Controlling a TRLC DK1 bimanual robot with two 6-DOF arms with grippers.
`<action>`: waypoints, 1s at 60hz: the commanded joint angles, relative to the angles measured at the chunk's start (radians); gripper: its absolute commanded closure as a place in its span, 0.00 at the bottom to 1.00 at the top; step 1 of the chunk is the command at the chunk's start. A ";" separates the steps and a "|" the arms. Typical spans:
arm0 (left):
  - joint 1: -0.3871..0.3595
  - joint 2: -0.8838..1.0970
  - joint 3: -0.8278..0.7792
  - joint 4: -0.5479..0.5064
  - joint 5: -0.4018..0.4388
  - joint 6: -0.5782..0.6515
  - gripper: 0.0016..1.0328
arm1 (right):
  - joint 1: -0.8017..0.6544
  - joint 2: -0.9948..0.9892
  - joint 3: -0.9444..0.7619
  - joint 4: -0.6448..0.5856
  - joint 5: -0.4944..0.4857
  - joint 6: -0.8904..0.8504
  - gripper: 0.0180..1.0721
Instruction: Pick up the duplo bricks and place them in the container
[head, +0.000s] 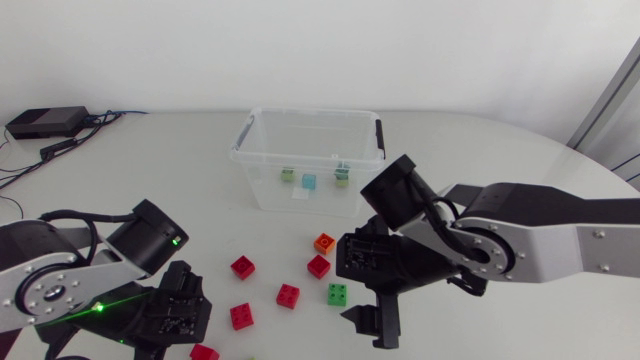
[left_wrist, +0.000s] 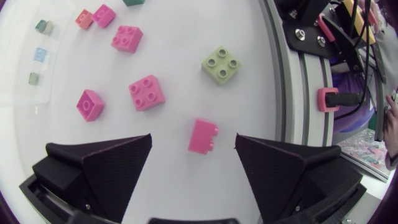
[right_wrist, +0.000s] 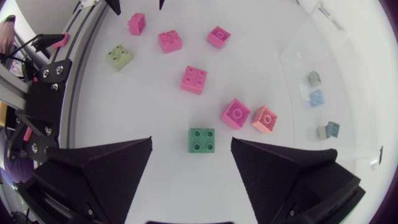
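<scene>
The right gripper (right_wrist: 191, 140) hung over the worktop (head: 520, 160) with its fingers apart, the clear container (head: 243, 148) ahead and off to one side, a green brick (right_wrist: 201, 139) between its fingertips. The left gripper (left_wrist: 193, 137), likewise spread, straddled a red brick (left_wrist: 203, 135), touching neither finger.

Container (head: 262, 120) at the back, small bricks (head: 309, 182) inside, loose bricks (head: 288, 295) scattered before it

White table (head: 500, 150), clear container (head: 265, 185) toward the far side, red bricks (head: 288, 296), green brick (head: 338, 294), orange brick (head: 324, 242) nearer
</scene>
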 joint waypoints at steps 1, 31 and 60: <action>-0.027 0.045 -0.015 0.021 0.001 0.024 0.07 | -0.001 -0.008 -0.033 -0.007 -0.009 -0.021 0.13; -0.043 0.216 -0.057 0.133 -0.042 0.032 0.72 | 0.028 0.087 -0.015 0.054 -0.002 -0.021 0.13; 0.145 0.042 0.233 -0.054 0.050 0.087 0.73 | -0.058 0.261 0.008 0.172 -0.001 -0.020 0.13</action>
